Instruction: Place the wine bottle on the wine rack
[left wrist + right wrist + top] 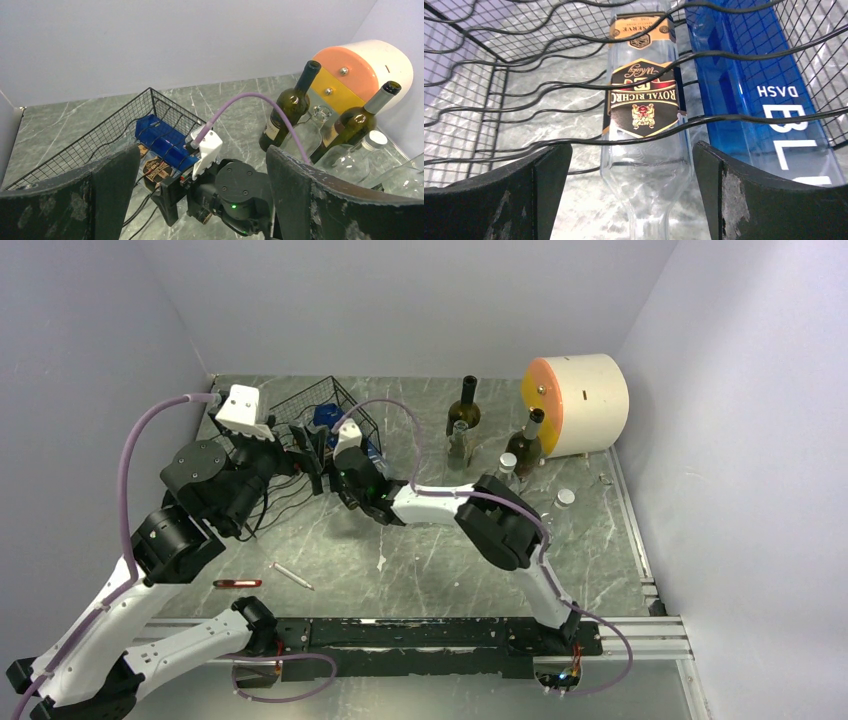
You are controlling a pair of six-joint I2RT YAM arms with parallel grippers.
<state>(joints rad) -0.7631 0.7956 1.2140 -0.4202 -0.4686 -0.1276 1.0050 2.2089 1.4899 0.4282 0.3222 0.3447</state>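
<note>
The right jaws stand wide open and grip nothing. The whisky bottle (644, 100), clear glass with a black and gold label, lies on its side inside the wine rack (459, 95). Wavy rods cross in front of it. Its shoulder and neck sit between the jaws, with a visible gap at one finger (539, 190). A blue bottle (749, 70) lies just beside it, beyond the other finger. The left jaws, above and to the left of the right wrist, are also wide open and empty.

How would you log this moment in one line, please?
left gripper open | right gripper open | clear bottle in wine rack beside blue bottle
</note>
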